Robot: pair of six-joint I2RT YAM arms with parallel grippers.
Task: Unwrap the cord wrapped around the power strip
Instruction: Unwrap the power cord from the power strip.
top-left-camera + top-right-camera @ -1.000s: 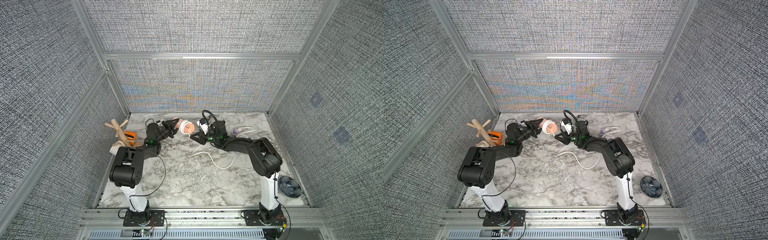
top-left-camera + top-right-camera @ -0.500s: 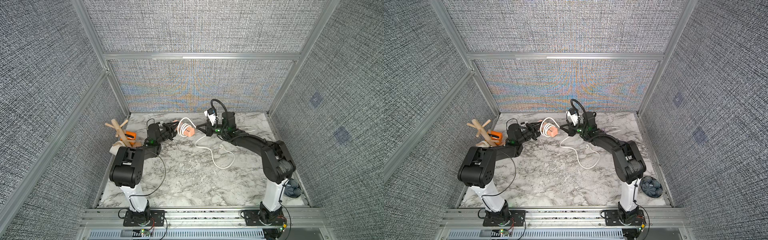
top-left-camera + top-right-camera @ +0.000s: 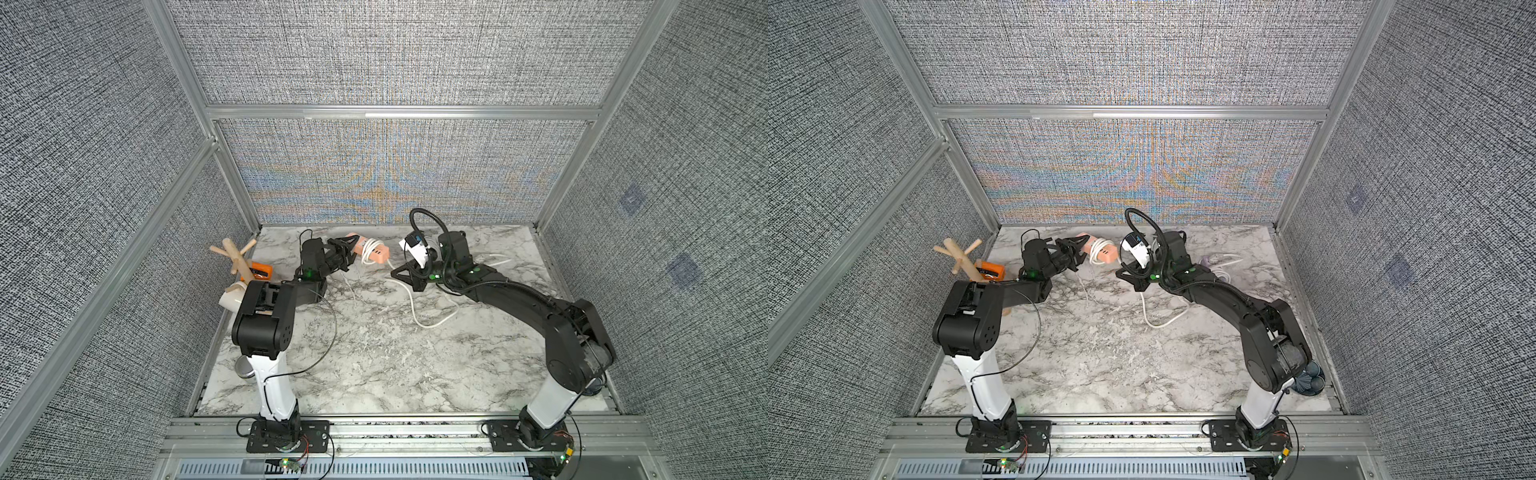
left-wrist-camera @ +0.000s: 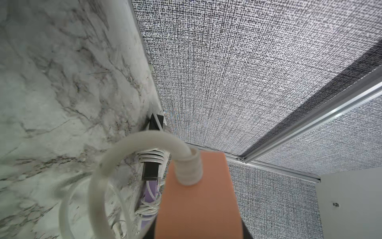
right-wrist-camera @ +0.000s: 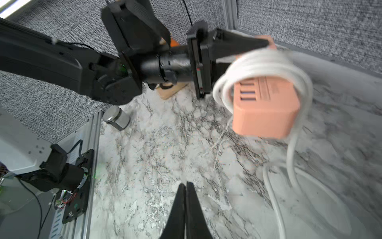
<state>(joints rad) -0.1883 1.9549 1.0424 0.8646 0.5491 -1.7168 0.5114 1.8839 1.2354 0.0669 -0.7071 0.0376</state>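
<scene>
Mid-table, loose cord (image 3: 417,314) lies in a curve on the marble table (image 3: 374,374). Past it, right gripper (image 5: 185,184) is closed tight on nothing. Near the back wall, left gripper (image 3: 353,248) grips one end of the strip (image 3: 377,255), held off the table, several cord loops around its middle.

Both top views look down from high on the near side over the whole desk (image 3: 374,353); both wrist views closely share the power strip (image 5: 264,107)

Black arms (image 3: 507,299), white lower links (image 3: 276,390), tapered black right gripper (image 5: 185,185)
</scene>
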